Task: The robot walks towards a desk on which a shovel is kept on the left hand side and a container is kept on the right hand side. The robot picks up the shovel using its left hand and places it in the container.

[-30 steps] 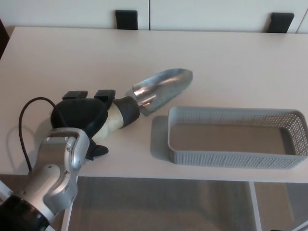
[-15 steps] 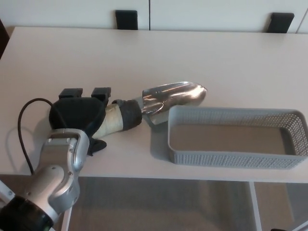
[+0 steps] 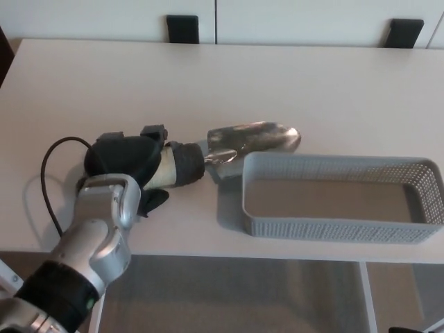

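A: Where does everything sit on the worktop [image 3: 333, 83]?

B: The basket [image 3: 338, 226] lies at the near right, its long side running along the near edge. The shovel [image 3: 236, 142] is to its left, with the blade end just above the basket's far left corner and the handle running off to the left.

A: And the arm?

B: It comes in from the near left. The left hand [image 3: 128, 161] wraps the shovel's handle, left of the basket. A cable [image 3: 47, 191] loops over the worktop just left of the hand. Two black handles on white panels are beyond the far edge.
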{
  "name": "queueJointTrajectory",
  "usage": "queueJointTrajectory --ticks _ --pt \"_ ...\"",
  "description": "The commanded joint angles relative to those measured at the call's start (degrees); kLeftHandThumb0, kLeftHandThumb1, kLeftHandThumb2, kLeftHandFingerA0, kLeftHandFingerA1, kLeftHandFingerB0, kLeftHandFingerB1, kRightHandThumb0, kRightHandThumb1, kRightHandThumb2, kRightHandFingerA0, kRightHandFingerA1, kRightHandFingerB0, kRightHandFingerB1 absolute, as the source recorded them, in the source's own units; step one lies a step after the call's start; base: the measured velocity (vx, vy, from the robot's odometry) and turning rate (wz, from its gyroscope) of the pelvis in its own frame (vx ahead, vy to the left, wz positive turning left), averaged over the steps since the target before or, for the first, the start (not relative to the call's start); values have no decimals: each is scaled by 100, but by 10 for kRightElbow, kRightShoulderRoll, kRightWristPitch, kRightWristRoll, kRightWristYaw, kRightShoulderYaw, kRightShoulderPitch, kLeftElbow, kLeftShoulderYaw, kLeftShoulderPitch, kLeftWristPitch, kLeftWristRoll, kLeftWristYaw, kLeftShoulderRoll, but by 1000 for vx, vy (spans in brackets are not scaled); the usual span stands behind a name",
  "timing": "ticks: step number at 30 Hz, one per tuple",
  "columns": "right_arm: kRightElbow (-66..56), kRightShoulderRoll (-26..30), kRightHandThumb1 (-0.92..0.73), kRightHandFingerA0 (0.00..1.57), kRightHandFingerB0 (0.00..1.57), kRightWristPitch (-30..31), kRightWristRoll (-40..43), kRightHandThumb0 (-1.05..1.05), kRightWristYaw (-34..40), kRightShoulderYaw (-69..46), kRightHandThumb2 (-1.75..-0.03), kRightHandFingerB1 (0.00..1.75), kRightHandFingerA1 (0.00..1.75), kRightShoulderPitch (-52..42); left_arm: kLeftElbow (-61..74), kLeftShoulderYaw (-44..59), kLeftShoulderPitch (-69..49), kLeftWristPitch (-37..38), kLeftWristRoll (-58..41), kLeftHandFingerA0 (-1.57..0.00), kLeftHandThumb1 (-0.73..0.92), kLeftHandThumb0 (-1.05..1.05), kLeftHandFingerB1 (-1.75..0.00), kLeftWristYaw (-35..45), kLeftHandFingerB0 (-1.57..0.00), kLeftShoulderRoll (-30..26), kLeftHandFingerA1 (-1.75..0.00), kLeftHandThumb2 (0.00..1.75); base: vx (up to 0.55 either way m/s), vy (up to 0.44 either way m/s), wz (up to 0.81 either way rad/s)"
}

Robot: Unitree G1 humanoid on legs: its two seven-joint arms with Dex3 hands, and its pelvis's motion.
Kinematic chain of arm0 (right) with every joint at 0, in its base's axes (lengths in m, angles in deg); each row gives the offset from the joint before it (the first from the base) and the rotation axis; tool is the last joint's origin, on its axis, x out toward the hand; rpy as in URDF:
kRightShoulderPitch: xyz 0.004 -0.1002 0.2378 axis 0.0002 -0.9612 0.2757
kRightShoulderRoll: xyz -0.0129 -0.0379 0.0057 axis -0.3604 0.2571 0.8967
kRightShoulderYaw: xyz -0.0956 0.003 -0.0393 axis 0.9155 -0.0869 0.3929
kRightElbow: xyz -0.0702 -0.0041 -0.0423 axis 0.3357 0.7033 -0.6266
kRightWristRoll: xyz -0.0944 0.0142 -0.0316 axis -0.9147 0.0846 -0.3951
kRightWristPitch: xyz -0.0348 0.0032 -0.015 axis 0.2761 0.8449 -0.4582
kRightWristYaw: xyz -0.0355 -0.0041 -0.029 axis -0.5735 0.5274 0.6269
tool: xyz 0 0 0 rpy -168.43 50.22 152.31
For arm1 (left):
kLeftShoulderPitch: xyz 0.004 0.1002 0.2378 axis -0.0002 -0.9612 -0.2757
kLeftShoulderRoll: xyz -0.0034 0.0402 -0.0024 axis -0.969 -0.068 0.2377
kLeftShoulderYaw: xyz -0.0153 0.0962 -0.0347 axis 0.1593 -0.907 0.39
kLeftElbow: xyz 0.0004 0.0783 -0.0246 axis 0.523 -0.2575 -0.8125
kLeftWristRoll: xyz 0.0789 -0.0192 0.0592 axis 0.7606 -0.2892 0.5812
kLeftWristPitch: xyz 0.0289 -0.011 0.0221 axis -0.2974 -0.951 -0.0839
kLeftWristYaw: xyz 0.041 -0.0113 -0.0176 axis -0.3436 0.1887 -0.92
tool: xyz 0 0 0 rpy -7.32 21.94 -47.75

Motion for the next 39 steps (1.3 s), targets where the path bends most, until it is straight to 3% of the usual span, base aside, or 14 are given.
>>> queueJointTrajectory --ticks 1,3,4,5,8,10,15,16,21,23,34,35,38,39 --pt "-12 16 -66 58 45 -2 -3 -30 -8 3 -59 44 52 1 -91 52 -14 123 -137 -79 81 -27 -34 93 -41 16 -48 64 0 0 0" --pt "-14 15 -65 60 46 8 0 -30 -6 2 -59 45 51 7 -121 53 -11 176 -143 -96 86 -18 -51 105 -69 8 -96 65 0 0 0" --pt "-13 14 -65 60 46 11 5 -30 -7 -1 -59 45 52 11 -126 50 -9 182 -135 -85 83 -20 -56 94 -68 8 -113 64 0 0 0" --pt "-14 15 -65 60 46 12 5 -30 -8 -1 -59 45 53 11 -131 54 -14 189 -134 -61 78 -32 -98 77 -45 13 -140 71 0 0 0" --pt "-11 19 -65 62 47 9 -2 -31 -6 2 -59 45 52 12 -128 70 -28 216 -141 -36 88 -21 -125 44 -33 15 -168 60 0 0 0" --pt "-10 20 -64 64 48 9 -1 -31 -6 -1 -59 45 53 15 -127 85 -27 214 -142 -39 91 -23 -106 26 -38 22 -150 59 0 0 0" --pt "-4 22 -64 64 47 0 7 -32 -17 -3 -59 44 53 12 -104 153 -34 172 -187 -56 91 -22 -108 25 -44 47 -163 61 0 0 0" --pt "-4 23 -63 65 48 -1 6 -33 -18 -2 -58 44 52 9 -102 180 -37 172 -207 -67 79 -35 -90 18 -56 55 -138 77 0 0 0" --pt "-6 22 -65 65 50 3 3 -31 -15 -2 -59 45 53 7 -90 257 -38 176 -253 -63 83 -22 -101 -16 -50 87 -159 61 0 0 0" --pt "-7 21 -65 65 51 2 0 -31 -12 -1 -59 45 52 7 -88 284 -32 167 -267 -61 82 -21 -72 -19 -57 99 -155 61 0 0 0" --pt "-9 26 -66 62 49 6 1 -31 -19 -1 -59 45 53 12 -1 346 -30 165 -299 -60 87 -21 -101 -40 -50 161 -168 57 0 0 0" --pt "-8 28 -65 63 48 6 0 -31 -19 -1 -59 45 53 14 17 343 -29 161 -296 -76 76 -34 -92 -37 -58 166 -147 72 0 0 0" --pt "-1 30 -65 65 49 5 -1 -32 -17 0 -59 45 54 20 72 301 -32 150 -261 -70 83 -25 -84 -19 -66 159 -159 66 0 0 0" --pt "1 31 -65 66 50 5 -2 -33 -17 1 -59 45 53 21 91 288 -35 147 -256 -70 82 -26 -60 -12 -66 159 -152 66 0 0 0"
